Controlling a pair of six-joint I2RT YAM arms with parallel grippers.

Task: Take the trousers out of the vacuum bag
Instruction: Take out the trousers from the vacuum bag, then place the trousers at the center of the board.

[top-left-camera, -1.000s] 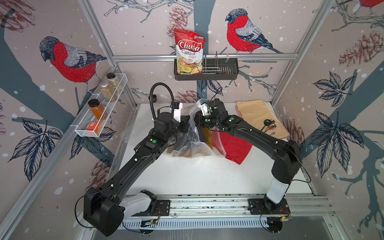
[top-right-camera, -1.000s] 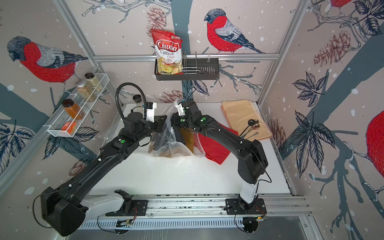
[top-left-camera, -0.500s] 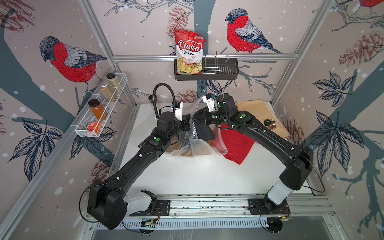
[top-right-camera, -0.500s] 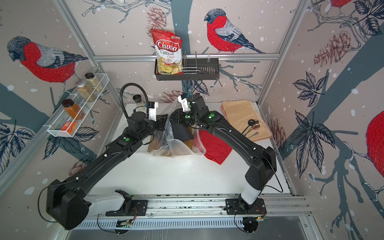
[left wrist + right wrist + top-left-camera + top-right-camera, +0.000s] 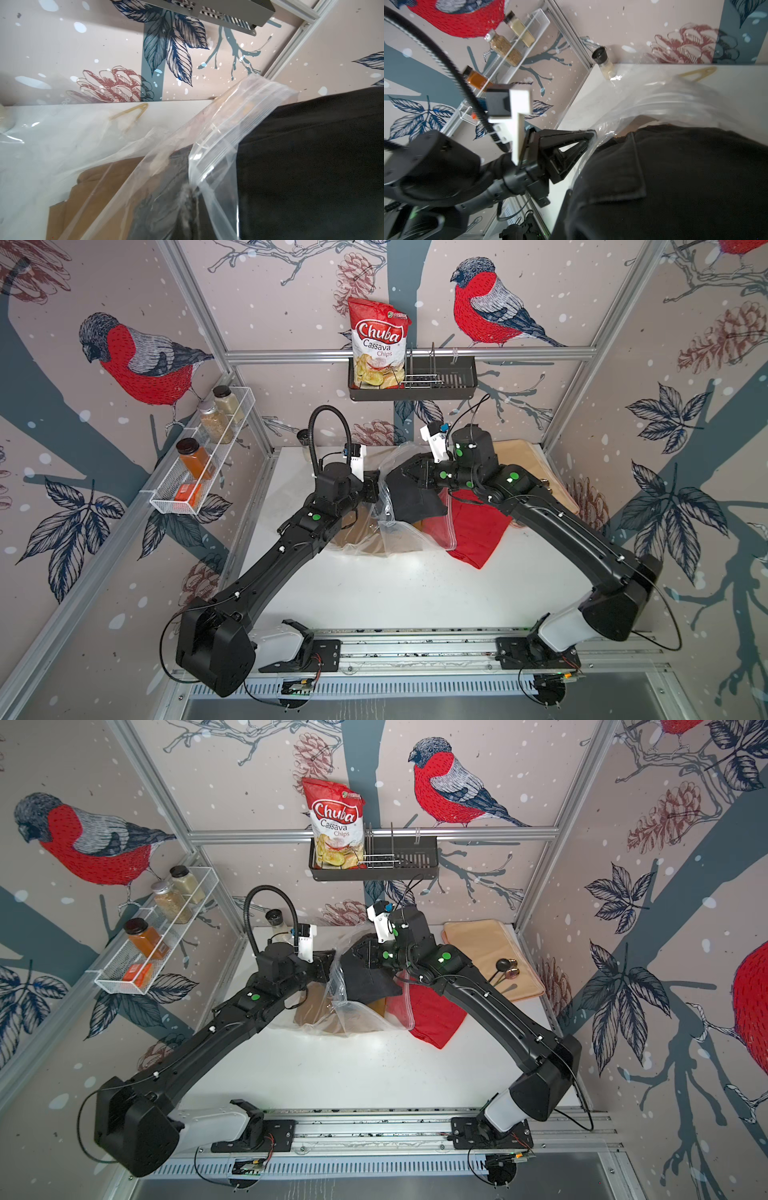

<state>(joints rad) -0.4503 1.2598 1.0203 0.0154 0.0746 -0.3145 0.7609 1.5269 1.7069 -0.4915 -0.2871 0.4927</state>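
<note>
Left arm: reached from the near rail across the worktop point(image 5: 395, 593) point(image 5: 353, 1069) toward the back, forearm low, wrist level and turned toward the right arm
Left claw point(image 5: 376, 489) point(image 5: 330, 965) point(image 5: 589, 135): fingers together, pinched on the clear film at the edge of the vacuum bag point(image 5: 395, 539) point(image 5: 357, 1015) point(image 5: 228, 128) point(image 5: 654, 99)
Right arm: elbow raised at the right side, forearm sloped in toward the middle of the back, wrist bent so that the claw faced the left arm
Right claw point(image 5: 405, 475) point(image 5: 359, 952): clamped on an upper fold of the black trousers point(image 5: 415, 502) point(image 5: 370, 979) point(image 5: 311, 166) point(image 5: 675, 187), held above the worktop
Black trousers: hung bunched from the right claw, between the two claws; in the left wrist view the bag's ribbed zip rim crossed in front of the cloth
Mustard-brown trousers point(image 5: 357, 533) point(image 5: 316, 1011) point(image 5: 93, 197): lay flat inside the bag, on the worktop, partly under the left wrist
Red trousers point(image 5: 478, 531) point(image 5: 436, 1015): lay outside the bag on the worktop, under the right forearm, one edge overlapped by the bag's rim
Vacuum bag: crumpled in the middle of the worktop, one side drawn up at the left claw
Claws: near each other, not touching
Peach mat point(image 5: 523, 456) point(image 5: 490, 952): flat in the back right corner of the worktop, apart from the bag
</note>
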